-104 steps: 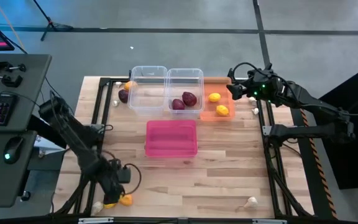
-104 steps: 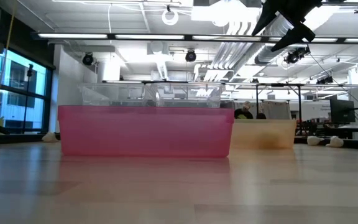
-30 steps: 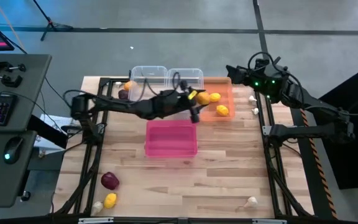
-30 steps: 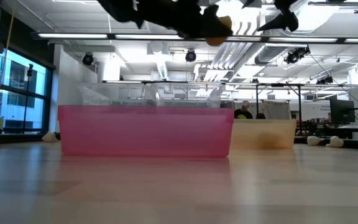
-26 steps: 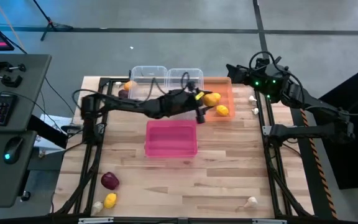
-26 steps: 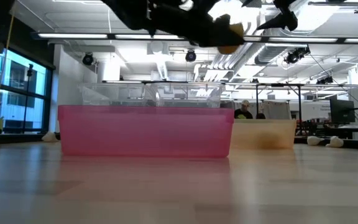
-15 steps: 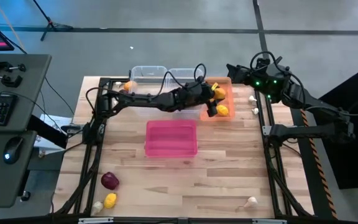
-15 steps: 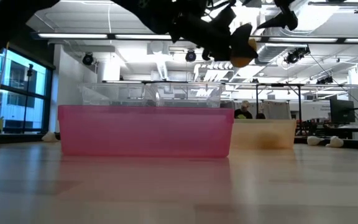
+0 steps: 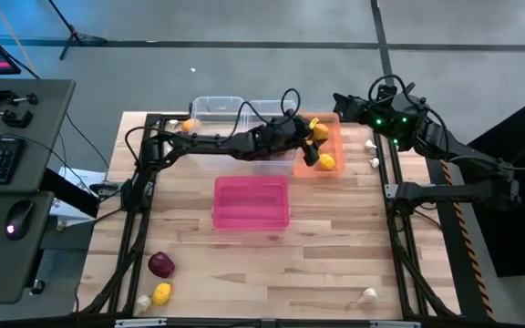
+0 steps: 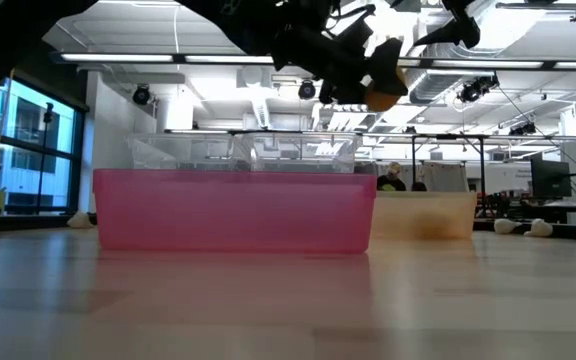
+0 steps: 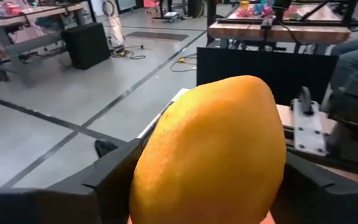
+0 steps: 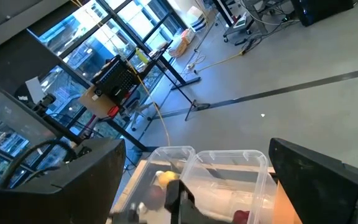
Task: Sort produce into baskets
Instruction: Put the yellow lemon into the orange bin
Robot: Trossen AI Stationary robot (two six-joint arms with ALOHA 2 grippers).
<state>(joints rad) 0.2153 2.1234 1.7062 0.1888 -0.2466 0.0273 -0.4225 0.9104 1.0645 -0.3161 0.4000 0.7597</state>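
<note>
A wooden table (image 9: 335, 246) stands in a large workshop with grey floor. At its near left corner lie a dark red onion (image 9: 160, 265), a yellow fruit (image 9: 161, 293) and a garlic bulb (image 9: 142, 302), not yet sorted. The pink basket (image 9: 251, 202) is in the middle; behind it stand the two clear baskets (image 9: 217, 109) and, to their right, the orange basket (image 9: 328, 137).

The left arm reaches across the clear baskets, and the left gripper (image 9: 313, 138) hangs above the orange basket with an orange fruit between its fingers. Whether the fingers still press the fruit or already let it go, I cannot tell. The basket lies directly under the fruit, where a lemon (image 9: 327, 162) already rests, so I judge the coming move is only a drop downward.

The right gripper (image 9: 343, 102) waits beyond the far right corner of the orange basket, its fingers spread wide, holding nothing.
</note>
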